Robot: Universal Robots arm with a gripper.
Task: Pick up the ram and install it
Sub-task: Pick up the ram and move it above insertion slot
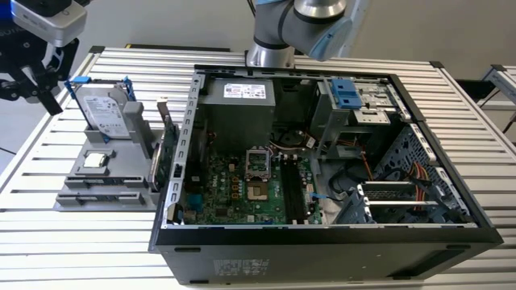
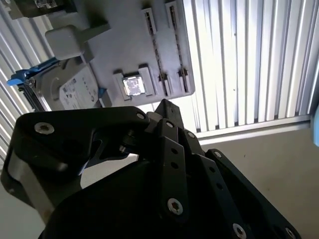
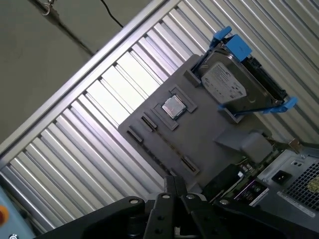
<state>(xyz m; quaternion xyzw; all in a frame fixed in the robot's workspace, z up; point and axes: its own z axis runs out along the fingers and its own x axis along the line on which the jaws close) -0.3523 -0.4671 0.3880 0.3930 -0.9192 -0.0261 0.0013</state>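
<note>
the gripper (image 3: 171,183) has its fingers pressed together with nothing between them in both wrist views. in the exterior view it hangs at the far left, off the outer corner of the grey holder (image 1: 122,160) and just beyond the hard drive (image 1: 105,112) that stands in it. i cannot tell for certain where the ram is. the holder's two narrow slots (image 1: 105,180), beside the processor chip (image 1: 95,160), look like bare grooves between dark end clips in the first wrist view. the memory sockets (image 1: 292,190) on the board inside the computer case (image 1: 322,241) read as long dark strips, and i cannot tell whether a stick is seated in one. a green card (image 1: 165,157) stands on edge between the holder and the case wall, and it is wider than a memory stick. the relation that matters, as i judge it, is this: from the gripper, both the slots and the sockets lie toward the exterior view's right and nearer the camera, the slots close by and the sockets well apart from it, across the case wall. the slots run along the table's slats and the sockets run across them, so the stick's long axis differs by about a quarter turn between the two places.
</note>
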